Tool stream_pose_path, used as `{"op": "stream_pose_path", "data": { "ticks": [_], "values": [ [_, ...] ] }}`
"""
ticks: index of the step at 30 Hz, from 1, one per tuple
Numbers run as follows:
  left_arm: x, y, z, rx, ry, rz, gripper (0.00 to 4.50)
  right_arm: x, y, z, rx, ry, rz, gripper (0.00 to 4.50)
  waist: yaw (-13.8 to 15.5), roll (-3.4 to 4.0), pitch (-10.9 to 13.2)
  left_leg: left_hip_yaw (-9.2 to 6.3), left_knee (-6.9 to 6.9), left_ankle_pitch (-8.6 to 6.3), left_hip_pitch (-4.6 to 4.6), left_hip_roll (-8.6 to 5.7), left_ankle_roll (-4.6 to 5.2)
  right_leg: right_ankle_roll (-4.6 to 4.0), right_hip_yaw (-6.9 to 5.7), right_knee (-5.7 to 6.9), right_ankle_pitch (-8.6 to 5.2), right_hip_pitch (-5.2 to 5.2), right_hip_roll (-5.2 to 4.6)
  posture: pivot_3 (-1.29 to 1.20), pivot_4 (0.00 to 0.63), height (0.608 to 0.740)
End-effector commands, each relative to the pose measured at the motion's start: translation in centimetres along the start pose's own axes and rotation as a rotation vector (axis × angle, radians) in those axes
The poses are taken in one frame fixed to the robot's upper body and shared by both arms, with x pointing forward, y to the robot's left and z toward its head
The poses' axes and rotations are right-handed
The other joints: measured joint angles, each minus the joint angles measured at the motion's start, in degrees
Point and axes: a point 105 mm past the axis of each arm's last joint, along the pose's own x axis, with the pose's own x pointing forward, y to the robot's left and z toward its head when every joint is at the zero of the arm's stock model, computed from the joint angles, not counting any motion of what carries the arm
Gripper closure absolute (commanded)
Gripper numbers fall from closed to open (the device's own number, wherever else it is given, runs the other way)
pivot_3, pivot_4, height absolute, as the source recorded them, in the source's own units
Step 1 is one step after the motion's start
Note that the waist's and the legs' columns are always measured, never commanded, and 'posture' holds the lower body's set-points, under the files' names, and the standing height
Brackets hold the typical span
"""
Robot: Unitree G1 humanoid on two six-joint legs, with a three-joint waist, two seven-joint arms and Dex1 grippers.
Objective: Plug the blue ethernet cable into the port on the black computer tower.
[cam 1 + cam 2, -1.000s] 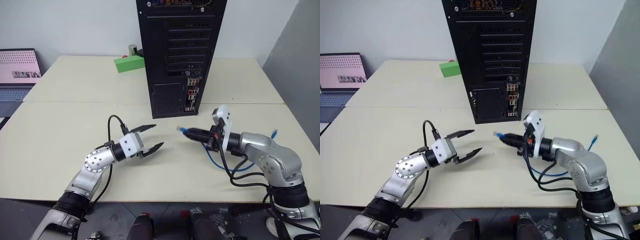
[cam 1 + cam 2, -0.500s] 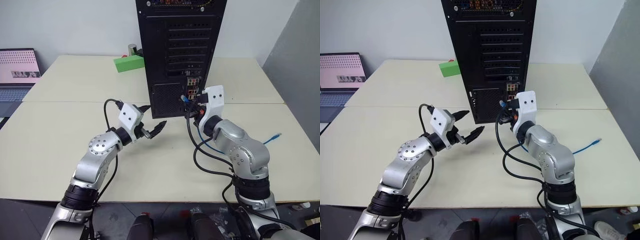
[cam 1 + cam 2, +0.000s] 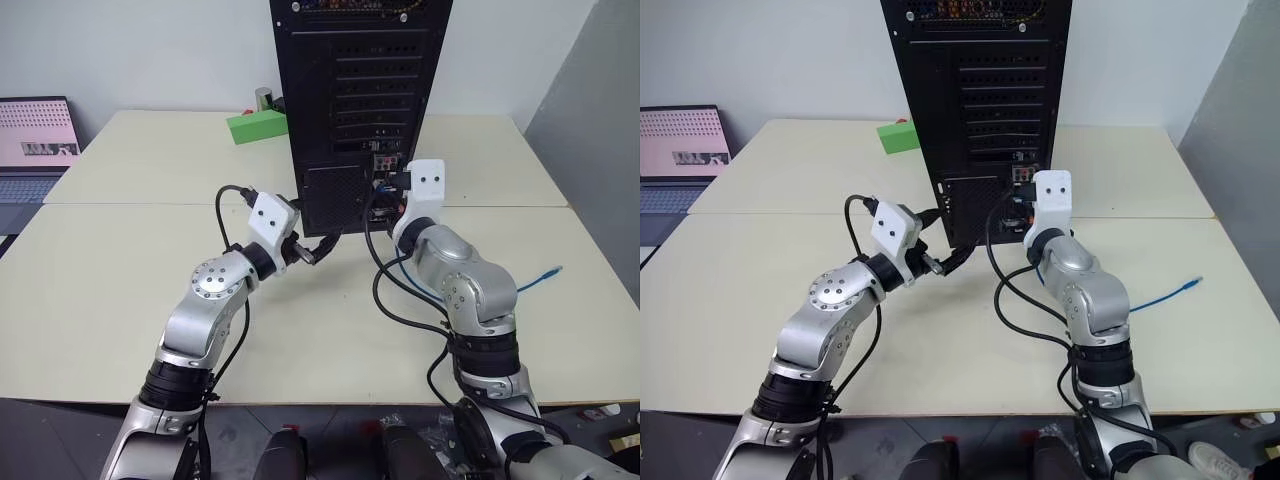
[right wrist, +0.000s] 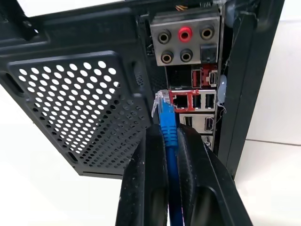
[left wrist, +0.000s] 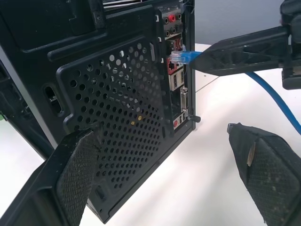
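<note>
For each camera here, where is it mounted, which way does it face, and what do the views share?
Head views: on the head, facing forward and down over the table; both arms reach toward the black computer tower.
Left wrist view: on the left wrist, looking along the open left hand at the tower's rear.
Right wrist view: on the right wrist, looking along the right hand, shut on the blue ethernet cable, at the port.
Shared: both wrist views show the cable's plug beside the connector strip.

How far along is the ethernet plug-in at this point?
Done: the right gripper is shut on the blue ethernet cable, plug forward. In hand: the plug sits just beside the port on the black computer tower, not yet inserted. Left: align and push in. The left gripper is open.
</note>
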Motion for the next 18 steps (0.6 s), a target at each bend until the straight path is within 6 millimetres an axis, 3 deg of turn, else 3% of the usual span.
{"op": "stream_pose_path", "data": {
  "ticks": [1, 18],
  "values": [
    [-0.10, -0.15, 1.37, 0.040, -0.055, 0.001, 0.00, 0.05, 0.09, 2.03, -0.011, -0.077, -0.005, 4.49, 0.00, 0.00, 0.00, 0.00, 0.00, 0.00, 0.00, 0.00, 0.00, 0.00, 0.00, 0.00, 0.00, 0.00, 0.00, 0.00, 0.150, 0.740],
    [-0.11, -0.18, 1.19, 0.050, -0.055, 0.004, 0.00, 0.42, -0.73, 1.51, -0.027, -0.061, -0.033, 4.49, 0.00, 0.00, 0.00, 0.00, -0.01, 0.00, -0.01, 0.00, 0.00, 0.00, 0.00, -0.01, 0.00, -0.01, 0.00, 0.00, 0.150, 0.740]
  ]
}}
